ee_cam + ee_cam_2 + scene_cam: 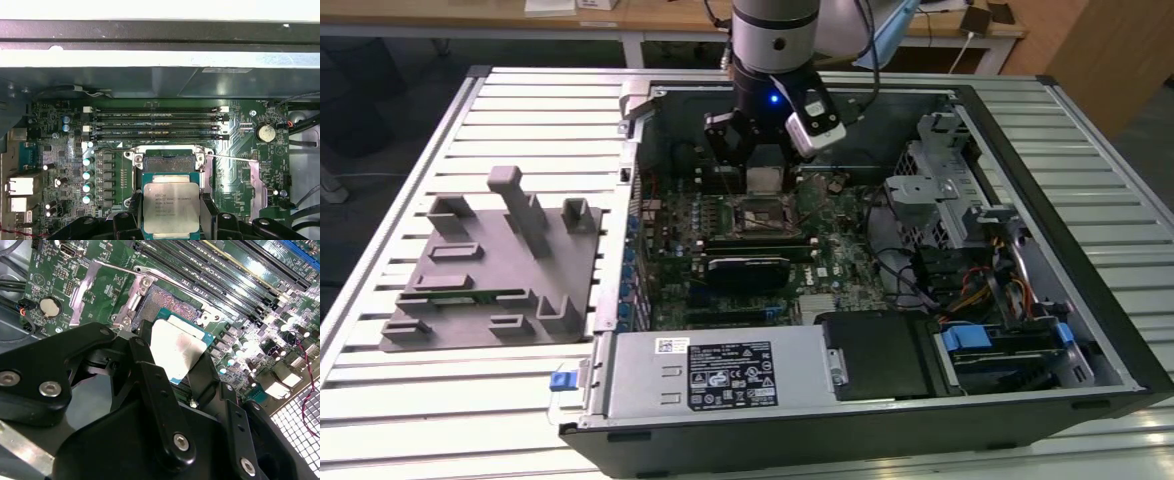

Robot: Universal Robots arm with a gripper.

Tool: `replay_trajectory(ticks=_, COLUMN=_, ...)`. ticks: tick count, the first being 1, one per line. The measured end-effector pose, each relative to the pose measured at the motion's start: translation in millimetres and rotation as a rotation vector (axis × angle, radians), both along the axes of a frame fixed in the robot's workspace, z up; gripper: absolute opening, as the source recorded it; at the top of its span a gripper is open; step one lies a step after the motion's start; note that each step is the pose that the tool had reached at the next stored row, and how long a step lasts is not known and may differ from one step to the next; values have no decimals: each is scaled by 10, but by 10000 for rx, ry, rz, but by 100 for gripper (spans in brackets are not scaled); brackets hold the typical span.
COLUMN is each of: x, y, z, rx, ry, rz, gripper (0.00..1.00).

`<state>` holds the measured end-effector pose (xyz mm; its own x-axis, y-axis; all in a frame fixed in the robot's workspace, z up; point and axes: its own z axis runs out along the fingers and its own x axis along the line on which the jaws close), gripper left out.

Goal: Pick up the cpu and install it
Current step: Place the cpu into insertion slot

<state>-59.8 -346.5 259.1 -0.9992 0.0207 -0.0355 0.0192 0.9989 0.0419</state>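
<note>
**Gripper** (171,212) clenched on the cpu (171,202) by two opposite edges, silver top up; in the second wrist view a black finger (150,375) lies against each side. The chip hangs inside the open computer case (854,425), close to the socket (168,159) and apparently short of it, though its height above the board is hard to judge from here. Beside the socket the hinged metal frame (95,290) stands thrown open, and past the socket run the memory slots (160,122).

**Risks:**
- A chip lowered tilted or off-square would likely bend socket pins.
- So narrow an edge-hold may slip.
- The raised frame could catch a finger.
</note>
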Motion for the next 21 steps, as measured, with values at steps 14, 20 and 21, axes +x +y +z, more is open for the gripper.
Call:
replay_trajectory(ticks=14, x=0, y=0, z=-3, rx=1, ry=0, rz=-916, gripper=54)
replay_trajectory(ticks=20, x=0, y=0, z=-4, rx=1, ry=0, rz=-1940, gripper=54)
replay_trajectory(ticks=21, x=0, y=0, z=-4, rx=1, ry=0, rz=-2116, gripper=54)
